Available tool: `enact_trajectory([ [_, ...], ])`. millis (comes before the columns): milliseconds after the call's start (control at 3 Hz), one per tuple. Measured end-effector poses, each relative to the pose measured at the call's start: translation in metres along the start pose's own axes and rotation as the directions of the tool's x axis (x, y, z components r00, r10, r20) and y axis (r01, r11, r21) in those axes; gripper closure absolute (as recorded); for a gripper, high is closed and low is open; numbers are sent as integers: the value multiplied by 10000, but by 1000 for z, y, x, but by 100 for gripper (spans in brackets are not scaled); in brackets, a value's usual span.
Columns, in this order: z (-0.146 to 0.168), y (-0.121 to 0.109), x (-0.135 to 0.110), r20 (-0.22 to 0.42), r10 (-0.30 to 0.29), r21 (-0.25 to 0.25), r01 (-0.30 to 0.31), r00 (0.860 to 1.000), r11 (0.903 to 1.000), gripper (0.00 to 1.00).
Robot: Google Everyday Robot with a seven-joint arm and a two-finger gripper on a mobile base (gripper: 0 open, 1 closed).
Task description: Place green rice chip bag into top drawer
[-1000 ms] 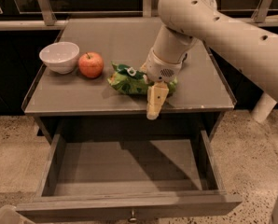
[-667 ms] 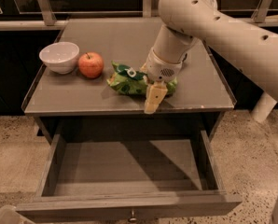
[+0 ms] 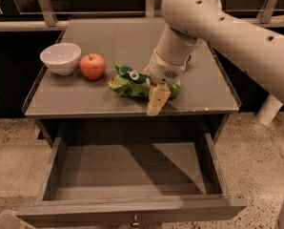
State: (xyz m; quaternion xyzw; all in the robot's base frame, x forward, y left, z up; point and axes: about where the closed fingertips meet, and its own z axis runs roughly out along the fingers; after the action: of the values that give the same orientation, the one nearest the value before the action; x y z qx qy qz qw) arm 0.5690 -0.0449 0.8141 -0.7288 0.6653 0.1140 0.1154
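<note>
Worktop point(image 3: 85, 104): its front edge runs just under my fingers point(image 3: 157, 99), with open surface behind.
Drawer point(image 3: 132, 171): pulled out below that edge.
Bag point(image 3: 130, 82): lies on the worktop near the front edge, right of the apple point(image 3: 92, 66).
Fingers: at the bag's right end, one in front of it. I cannot tell whether they are spread or pinching.

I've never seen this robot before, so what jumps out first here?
The big cream arm stretches in from the upper right, with its end effector down at the front edge of the table, by the green bag. Below, the drawer is pulled wide open. An apple and a white bowl sit on the table's left.
</note>
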Motion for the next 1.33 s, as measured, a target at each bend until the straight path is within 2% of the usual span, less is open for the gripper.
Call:
enact_trajectory([
  [333, -3, 1, -1, 0, 0, 0, 0, 10000, 10000, 100],
  [667, -29, 4, -12, -282, 117, 35, -116, 9995, 9999, 100],
  [1000, -124, -5, -55, -982, 809, 1379, -670, 9919, 9882, 100],
  [1333, -194, -17, -112, -869, 921, 2935, -628, 9920, 9539, 100],
])
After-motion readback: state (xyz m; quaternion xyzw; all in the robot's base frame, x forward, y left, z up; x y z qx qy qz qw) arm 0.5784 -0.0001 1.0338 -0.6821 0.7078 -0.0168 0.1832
